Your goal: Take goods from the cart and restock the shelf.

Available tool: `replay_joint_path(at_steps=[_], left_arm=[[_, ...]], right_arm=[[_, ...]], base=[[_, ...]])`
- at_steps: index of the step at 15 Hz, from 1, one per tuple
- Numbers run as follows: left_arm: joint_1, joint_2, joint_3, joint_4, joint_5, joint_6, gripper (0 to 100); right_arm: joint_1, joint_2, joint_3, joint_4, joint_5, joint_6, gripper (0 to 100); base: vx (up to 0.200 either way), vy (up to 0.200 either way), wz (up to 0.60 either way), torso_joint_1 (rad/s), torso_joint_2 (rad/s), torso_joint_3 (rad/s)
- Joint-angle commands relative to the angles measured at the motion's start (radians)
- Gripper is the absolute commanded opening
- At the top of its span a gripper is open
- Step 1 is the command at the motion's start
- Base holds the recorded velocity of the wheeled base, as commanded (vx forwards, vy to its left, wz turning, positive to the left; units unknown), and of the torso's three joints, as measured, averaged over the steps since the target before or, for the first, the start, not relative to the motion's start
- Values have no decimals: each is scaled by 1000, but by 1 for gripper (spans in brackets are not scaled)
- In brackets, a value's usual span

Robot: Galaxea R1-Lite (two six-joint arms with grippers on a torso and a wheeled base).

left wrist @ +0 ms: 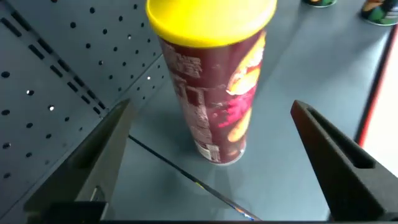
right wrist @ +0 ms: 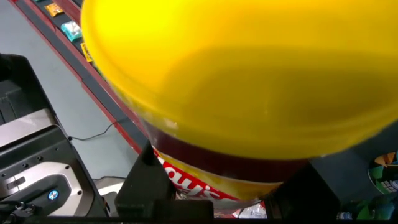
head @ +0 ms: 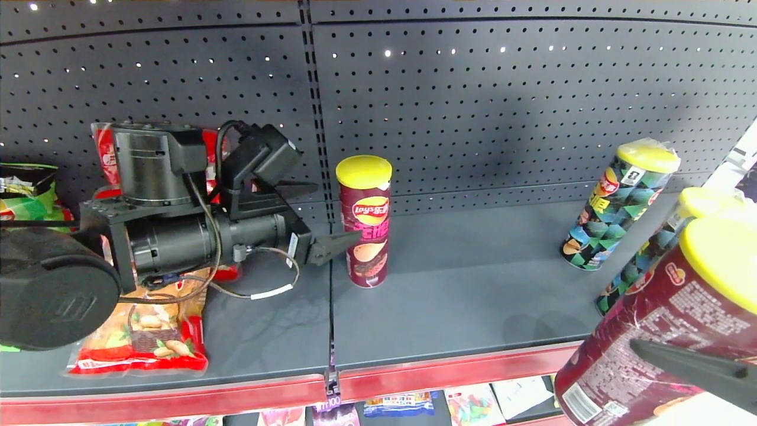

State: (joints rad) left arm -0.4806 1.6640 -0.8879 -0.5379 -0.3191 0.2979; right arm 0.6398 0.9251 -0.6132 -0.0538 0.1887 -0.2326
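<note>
on shelf: left pincer (left wrist: pixel 211 111) spread at maroon can (head: pixel 365 222) | right pincer (right wrist: pixel 233 193) pinching second can (head: pixel 650 331)

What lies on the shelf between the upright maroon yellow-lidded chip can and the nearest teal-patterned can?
Nothing: head view shows bare grey shelf between maroon can and teal-patterned can.

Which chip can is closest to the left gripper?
The dark red can standing mid-shelf, just ahead of the left gripper; the patterned cans are far right, and the other red can is in the right gripper.
</note>
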Motion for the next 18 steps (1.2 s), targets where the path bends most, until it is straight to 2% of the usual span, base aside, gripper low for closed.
replay_joint_path(at_steps=[1, 6, 8, 12, 18], left_arm=[[1, 37, -25, -7, 3, 1, 100], [-7, 88, -94, -11, 3, 0, 100], [-26, 102, -98, -13, 3, -2, 100], [-29, 135, -109, -36, 6, 0, 100], [-44, 191, -171, -40, 14, -5, 100]], right_arm=[[0, 3, 0, 0, 1, -1, 0], [0, 3, 3, 0, 0, -1, 0], [0, 4, 3, 0, 1, -1, 0], [0, 3, 3, 0, 0, -1, 0], [-11, 4, 3, 0, 1, -1, 0]], base=[[0, 0, 0, 0, 0, 0], [0, 0, 0, 0, 0, 0], [0, 0, 0, 0, 0, 0], [0, 0, 0, 0, 0, 0], [0, 0, 0, 0, 0, 0]])
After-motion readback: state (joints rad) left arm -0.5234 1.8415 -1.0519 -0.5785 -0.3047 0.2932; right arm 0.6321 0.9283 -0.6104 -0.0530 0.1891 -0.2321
